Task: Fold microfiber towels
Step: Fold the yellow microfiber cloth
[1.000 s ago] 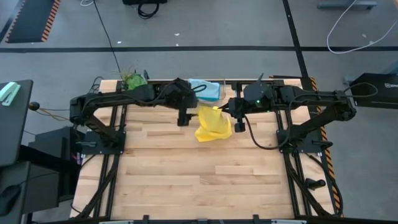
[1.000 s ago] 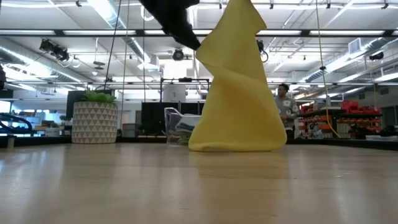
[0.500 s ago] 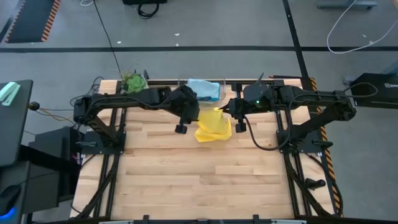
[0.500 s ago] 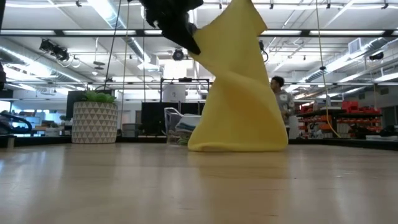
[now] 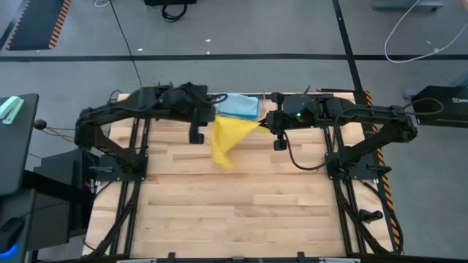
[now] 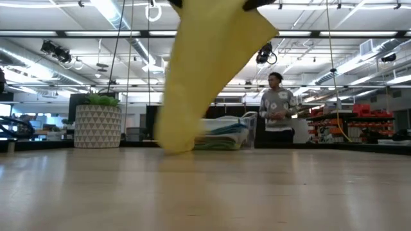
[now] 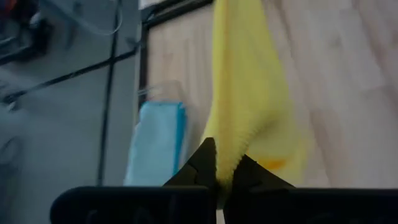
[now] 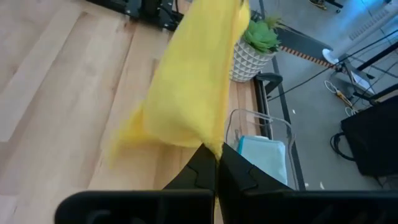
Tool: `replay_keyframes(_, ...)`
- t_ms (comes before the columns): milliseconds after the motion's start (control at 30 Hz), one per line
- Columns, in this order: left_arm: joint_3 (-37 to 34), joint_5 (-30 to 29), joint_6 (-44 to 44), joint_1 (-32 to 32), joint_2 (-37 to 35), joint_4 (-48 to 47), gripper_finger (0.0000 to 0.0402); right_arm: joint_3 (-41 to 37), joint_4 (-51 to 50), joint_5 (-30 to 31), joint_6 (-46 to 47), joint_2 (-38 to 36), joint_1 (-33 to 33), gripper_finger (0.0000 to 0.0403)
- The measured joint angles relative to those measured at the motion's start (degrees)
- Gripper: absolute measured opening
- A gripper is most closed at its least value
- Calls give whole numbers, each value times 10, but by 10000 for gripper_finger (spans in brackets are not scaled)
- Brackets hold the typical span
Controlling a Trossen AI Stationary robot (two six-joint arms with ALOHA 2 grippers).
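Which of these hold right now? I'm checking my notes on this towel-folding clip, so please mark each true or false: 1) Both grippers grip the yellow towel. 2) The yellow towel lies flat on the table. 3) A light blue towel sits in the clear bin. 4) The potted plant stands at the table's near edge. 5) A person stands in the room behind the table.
1) True: the left gripper and the right gripper each have fingers shut on the yellow towel.
2) False: it hangs stretched between the two grippers, with only its lower end near the table.
3) True: the light blue towel lies in the clear bin.
4) False: the potted plant stands at the far edge.
5) True: a person stands there.
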Motion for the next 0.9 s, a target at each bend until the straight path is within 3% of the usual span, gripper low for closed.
replay_keyframes(100,49,-58,-35,-24,-3,-76,6,-2,17,0,-2,14,-1,7)
replay_keyframes(200,68,-73,-98,-54,-5,-133,7,-2,28,-8,-4,37,0,7)
replay_keyframes(400,-4,-74,-215,-153,-5,-127,5,-36,38,-18,3,71,27,7)
replay_keyframes(567,-139,-72,-305,-240,-4,2,9,-120,59,-20,57,56,78,7)
replay_keyframes(733,-282,-59,-392,-308,3,228,6,-231,117,-32,105,43,152,7)
replay_keyframes(900,-366,-59,-460,-344,48,397,21,-323,198,-71,160,49,215,12)
